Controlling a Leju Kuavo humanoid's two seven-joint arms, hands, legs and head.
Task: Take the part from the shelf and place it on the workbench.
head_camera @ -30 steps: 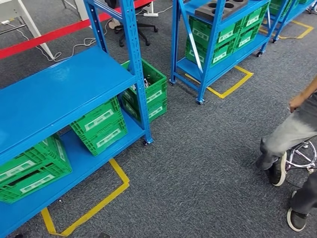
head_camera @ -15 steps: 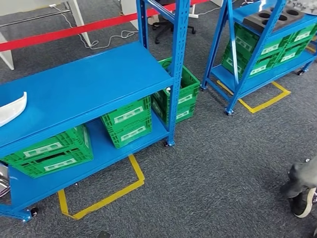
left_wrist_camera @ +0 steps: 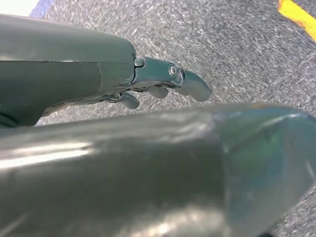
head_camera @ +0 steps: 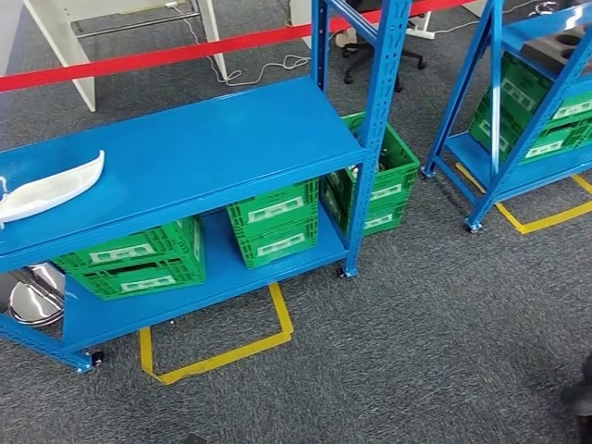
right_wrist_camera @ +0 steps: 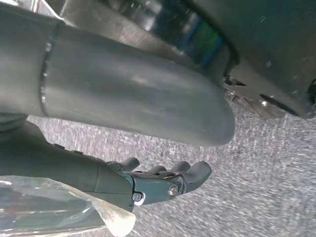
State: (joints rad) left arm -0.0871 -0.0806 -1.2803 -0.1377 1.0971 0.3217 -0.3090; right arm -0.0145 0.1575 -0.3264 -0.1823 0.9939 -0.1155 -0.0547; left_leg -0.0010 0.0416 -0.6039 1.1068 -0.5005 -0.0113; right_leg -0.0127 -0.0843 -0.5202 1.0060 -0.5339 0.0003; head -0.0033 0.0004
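Approaching the blue shelf (head_camera: pixel 209 148) squarely should come first, since the white part (head_camera: pixel 52 190) lies at its far left, while the left hand (left_wrist_camera: pixel 164 84) and right hand (right_wrist_camera: pixel 160 180) hang loosely curled, holding nothing, above the carpet.

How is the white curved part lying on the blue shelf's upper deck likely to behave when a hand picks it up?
The white curved part looks thin and shell-like, so it is probably light for its size and somewhat stiff. Its smooth, glossy surface may be slippery. Its bowed shape, resting on the flat blue shelf, suggests that it may rock if pushed.
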